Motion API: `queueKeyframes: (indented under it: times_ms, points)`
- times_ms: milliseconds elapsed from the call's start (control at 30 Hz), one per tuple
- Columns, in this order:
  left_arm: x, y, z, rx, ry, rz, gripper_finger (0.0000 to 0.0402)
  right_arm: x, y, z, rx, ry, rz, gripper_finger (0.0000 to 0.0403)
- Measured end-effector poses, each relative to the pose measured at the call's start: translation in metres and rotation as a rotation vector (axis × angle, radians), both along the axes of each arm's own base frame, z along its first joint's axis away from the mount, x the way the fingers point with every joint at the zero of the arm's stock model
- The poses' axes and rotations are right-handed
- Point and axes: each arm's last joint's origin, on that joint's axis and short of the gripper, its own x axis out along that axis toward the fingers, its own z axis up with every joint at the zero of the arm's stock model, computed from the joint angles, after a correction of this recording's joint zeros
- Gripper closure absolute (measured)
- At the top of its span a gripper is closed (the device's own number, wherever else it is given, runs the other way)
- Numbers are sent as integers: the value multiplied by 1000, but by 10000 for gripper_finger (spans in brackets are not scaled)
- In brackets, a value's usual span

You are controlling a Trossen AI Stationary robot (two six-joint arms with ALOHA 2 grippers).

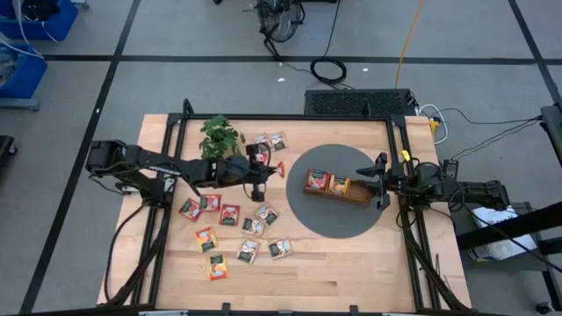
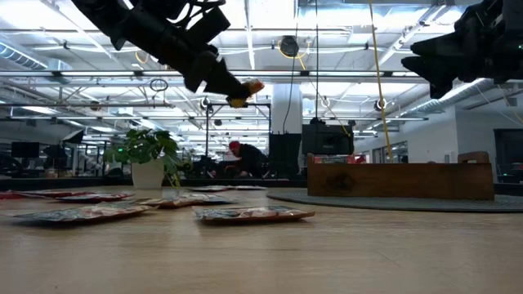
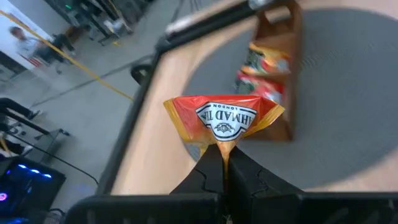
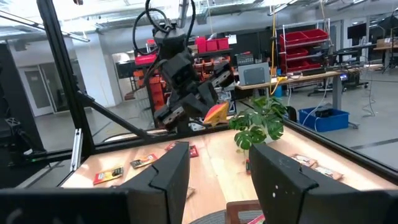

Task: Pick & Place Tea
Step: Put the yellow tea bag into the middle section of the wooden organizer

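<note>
You are holding a red-orange tea sachet point(image 3: 225, 118) clamped in the left gripper point(image 1: 269, 169) above the table, with the wooden tray point(image 1: 360, 193) lying to its right, while the right gripper point(image 1: 379, 182), fingers apart, is waiting beside the tray.

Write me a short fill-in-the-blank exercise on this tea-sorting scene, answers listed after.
1. The left claw is shut on a red-orange ____.
2. The wooden tray sits on a round grey ____.
3. The potted plant stands near the table's ____ edge in the high view.
4. The right claw hovers over the tray, holding ____.

Answers: tea sachet; mat; far; nothing
</note>
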Motion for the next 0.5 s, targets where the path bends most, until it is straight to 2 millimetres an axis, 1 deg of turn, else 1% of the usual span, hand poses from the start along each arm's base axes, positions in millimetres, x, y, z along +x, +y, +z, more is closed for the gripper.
queueKeyframes:
  times_ms: [100,200,267,333,400,500]
  points:
    - [3,5,5,40,-39,-6,399,0,0,1,-6,-10,-1,252]
    - [10,8,15,83,-32,-22,399,0,0,3,-25,-28,-5,252]
    - [23,10,23,118,-31,-32,399,0,-1,3,-30,-30,-27,252]
    - [32,12,23,156,47,-27,399,0,-2,3,-24,-20,-85,252]
    - [48,16,22,210,110,-24,399,2,-4,1,-16,8,-154,252]
    - [65,19,14,282,224,2,399,7,-5,-2,-11,4,-172,252]
